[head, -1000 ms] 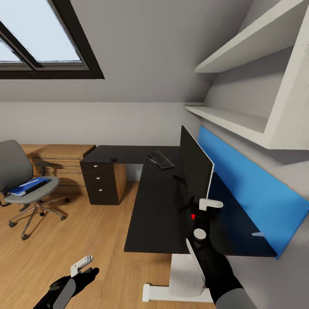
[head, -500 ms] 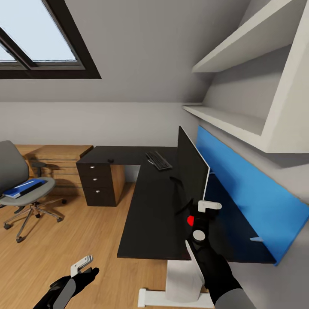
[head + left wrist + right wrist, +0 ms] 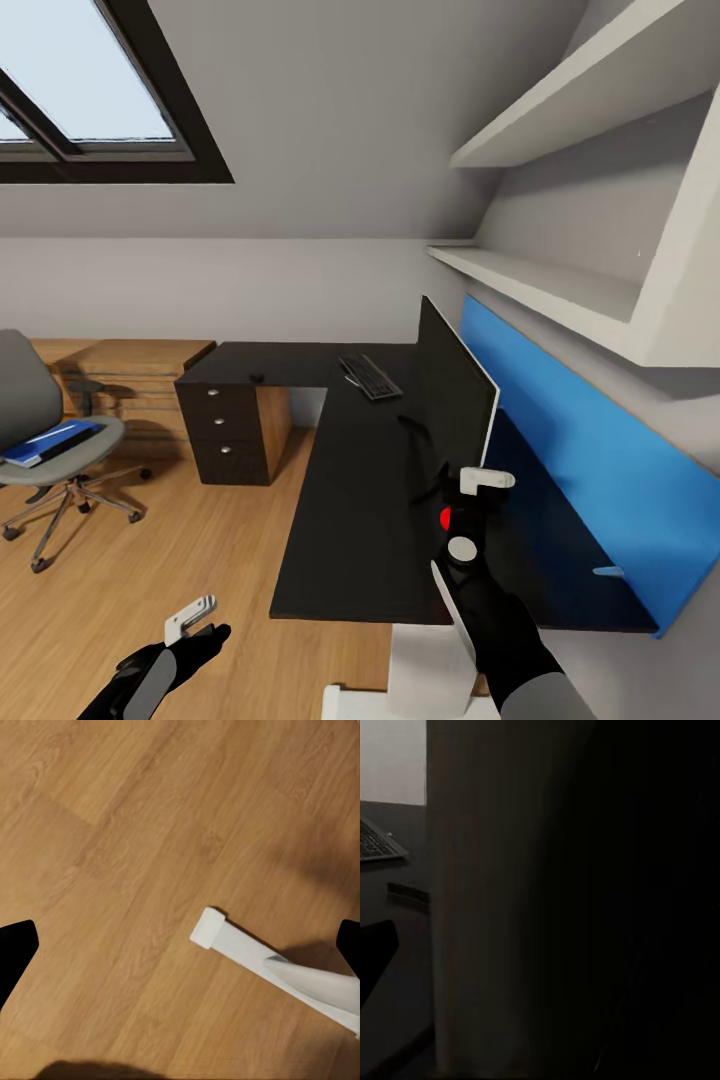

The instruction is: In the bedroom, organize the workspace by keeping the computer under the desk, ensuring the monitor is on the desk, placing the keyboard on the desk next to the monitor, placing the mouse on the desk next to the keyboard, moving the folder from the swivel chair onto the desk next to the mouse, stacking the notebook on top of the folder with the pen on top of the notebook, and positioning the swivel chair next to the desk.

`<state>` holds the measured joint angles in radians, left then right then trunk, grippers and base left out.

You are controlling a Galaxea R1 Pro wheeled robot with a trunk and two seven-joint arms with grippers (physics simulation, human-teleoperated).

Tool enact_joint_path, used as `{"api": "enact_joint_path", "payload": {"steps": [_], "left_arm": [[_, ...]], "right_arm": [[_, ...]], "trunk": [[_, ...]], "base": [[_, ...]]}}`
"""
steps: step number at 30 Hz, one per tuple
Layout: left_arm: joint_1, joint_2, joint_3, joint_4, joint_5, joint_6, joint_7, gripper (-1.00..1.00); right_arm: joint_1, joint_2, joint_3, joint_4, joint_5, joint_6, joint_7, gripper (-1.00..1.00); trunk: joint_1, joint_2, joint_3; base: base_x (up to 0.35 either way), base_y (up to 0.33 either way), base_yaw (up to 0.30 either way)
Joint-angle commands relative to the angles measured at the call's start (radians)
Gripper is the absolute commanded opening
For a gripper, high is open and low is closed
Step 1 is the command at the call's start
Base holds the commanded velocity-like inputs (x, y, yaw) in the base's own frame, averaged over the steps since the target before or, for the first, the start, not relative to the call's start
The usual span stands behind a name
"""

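Observation:
The black monitor (image 3: 452, 395) stands edge-on along the right side of the glossy black desk (image 3: 350, 500). My right gripper (image 3: 468, 482) is at its near lower corner by the red light. The gripper's white camera housing sits in front of the panel, and the jaws look open. In the right wrist view the monitor (image 3: 547, 907) is very close. The keyboard (image 3: 368, 378) lies beyond it and the small mouse (image 3: 257, 377) rests above the drawers. The blue folder (image 3: 48, 443) lies on the swivel chair (image 3: 25, 390) at far left. My left gripper (image 3: 195, 615) hangs open over the floor. The computer is out of view.
A black drawer unit (image 3: 225, 430) stands under the desk's far wing, with low oak shelving (image 3: 120, 375) beside it. A blue wall panel (image 3: 580, 440) and white shelves (image 3: 540, 280) run along the right wall. The desk's white foot (image 3: 255, 956) lies on the wood floor below my left gripper.
The whole view has shifted: desk edge and chair have slid down and left in the picture, so the camera moved. Both arms keep their pose, and the right gripper stays at the monitor's corner.

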<state>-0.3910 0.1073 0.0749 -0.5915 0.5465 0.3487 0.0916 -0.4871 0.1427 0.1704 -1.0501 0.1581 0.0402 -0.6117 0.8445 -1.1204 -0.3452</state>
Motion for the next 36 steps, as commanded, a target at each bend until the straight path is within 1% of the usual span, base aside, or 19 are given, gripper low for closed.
{"api": "enact_joint_path", "payload": {"steps": [1,9,25,36], "left_arm": [[0.000,0.000,0.000,-0.002,0.011,0.006,0.006,1.00],[0.000,0.000,0.000,-0.002,0.011,0.006,0.006,1.00],[0.000,0.000,0.000,0.004,0.010,0.006,0.005,1.00],[0.000,0.000,-0.001,0.009,0.010,0.006,0.005,1.00]], "right_arm": [[-0.001,0.000,0.002,0.001,0.004,0.004,-0.005,1.00],[-0.001,0.000,0.006,0.001,0.004,0.004,-0.005,1.00],[-0.001,0.000,0.006,0.001,0.004,0.004,-0.005,1.00],[-0.001,0.000,0.006,0.001,0.004,0.004,-0.005,1.00]], "trunk": [[0.000,-0.001,-0.001],[0.000,-0.001,-0.001],[0.000,-0.001,-0.001],[0.000,-0.001,-0.001]], "base": [[0.093,0.038,0.000],[0.026,0.013,0.000],[0.042,0.058,0.000],[0.006,0.007,0.000]]}}
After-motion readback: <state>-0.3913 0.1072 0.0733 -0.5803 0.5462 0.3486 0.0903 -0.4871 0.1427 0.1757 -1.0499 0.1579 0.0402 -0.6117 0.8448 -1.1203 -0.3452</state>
